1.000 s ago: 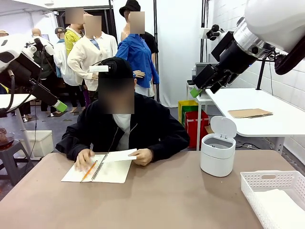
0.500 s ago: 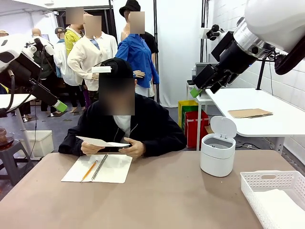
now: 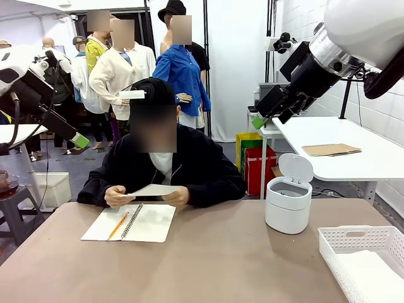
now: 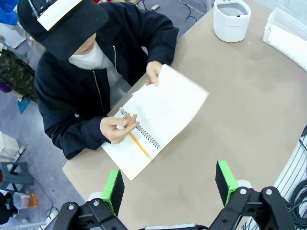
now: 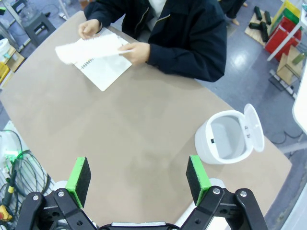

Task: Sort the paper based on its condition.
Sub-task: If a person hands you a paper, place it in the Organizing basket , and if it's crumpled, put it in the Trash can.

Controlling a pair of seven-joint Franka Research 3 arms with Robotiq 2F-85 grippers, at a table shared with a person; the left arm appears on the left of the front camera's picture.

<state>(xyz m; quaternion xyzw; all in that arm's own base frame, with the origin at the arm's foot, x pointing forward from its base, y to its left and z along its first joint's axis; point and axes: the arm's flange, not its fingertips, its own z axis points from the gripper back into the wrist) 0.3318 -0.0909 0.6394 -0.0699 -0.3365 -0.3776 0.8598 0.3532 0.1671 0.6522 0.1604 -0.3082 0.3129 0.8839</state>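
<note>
Here's the paper (image 3: 153, 190), a single white sheet, up off the surface (image 3: 221, 265) and held between the person's two hands (image 3: 118, 196) at the far side, just above the open spiral notebook (image 3: 148, 224). An orange pencil (image 3: 118, 225) lies across the notebook's page beside the spiral.

From the left wrist camera, one of the person's hands pinches the sheet's far corner and the other sits at its near edge, over the notebook.

Now the robot. The left hand (image 3: 76, 139) hangs high on the left side, well apart from the sheet, with its green pads spread wide and nothing between them. The right hand (image 3: 257, 122) is up high on the right, likewise well apart from the paper, jaws wide and empty.

What's hard to read? In the front view the sheet is nearly edge-on, so its face can't be seen. In both wrist views it is blurred, so I can't tell whether it is smooth or creased, and the torn edge can't be made out.

The white lidded bin (image 3: 289, 202) stands on the right part of the surface, lid up. The white basket (image 3: 360, 233) at the near right corner is cut off by the picture's edge. Something white lies in it, but I can't tell what.
</note>
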